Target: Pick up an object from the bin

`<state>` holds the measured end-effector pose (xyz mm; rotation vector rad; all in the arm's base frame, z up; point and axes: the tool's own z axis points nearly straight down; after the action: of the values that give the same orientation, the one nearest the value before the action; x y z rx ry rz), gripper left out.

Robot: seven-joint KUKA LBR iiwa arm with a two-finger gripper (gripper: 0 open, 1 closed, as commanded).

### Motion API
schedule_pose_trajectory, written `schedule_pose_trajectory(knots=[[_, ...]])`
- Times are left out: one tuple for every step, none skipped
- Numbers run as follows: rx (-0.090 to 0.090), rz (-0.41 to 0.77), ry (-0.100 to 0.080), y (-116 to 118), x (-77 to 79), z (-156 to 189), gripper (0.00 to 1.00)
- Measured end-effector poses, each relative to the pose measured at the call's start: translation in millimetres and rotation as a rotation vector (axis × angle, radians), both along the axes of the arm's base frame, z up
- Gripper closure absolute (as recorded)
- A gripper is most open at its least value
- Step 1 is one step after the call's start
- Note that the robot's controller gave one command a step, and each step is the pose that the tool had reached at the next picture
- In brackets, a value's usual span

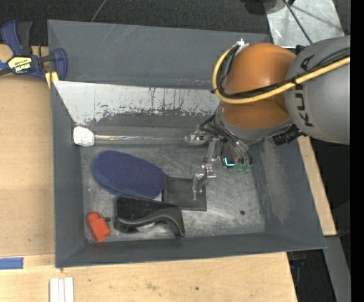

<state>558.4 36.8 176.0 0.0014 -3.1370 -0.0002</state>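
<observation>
My gripper [202, 173] hangs low in the middle of the bin, under the arm's orange cover. It is over the right edge of a flat black rectangular piece [183, 194] that lies on the bin floor. Whether it touches the piece I cannot tell. Left of that piece rests a dark blue oval pad [128, 173]. A black curved handle-like thing [149, 216] lies in front of both, near the bin's front wall.
A small orange block [97, 226] sits in the front left corner. A clear rod [144, 136] with a white end [83, 136] lies along the foot of the back wall. The bin floor to the right of the gripper is bare.
</observation>
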Motion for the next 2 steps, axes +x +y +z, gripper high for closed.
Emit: schedule_pose_trajectory(knots=[[0.001, 0.112, -0.011, 17.6, 27.5, -105.1, 0.00], [0.002, 0.110, -0.026, 18.2, 31.7, -97.9, 1.00]])
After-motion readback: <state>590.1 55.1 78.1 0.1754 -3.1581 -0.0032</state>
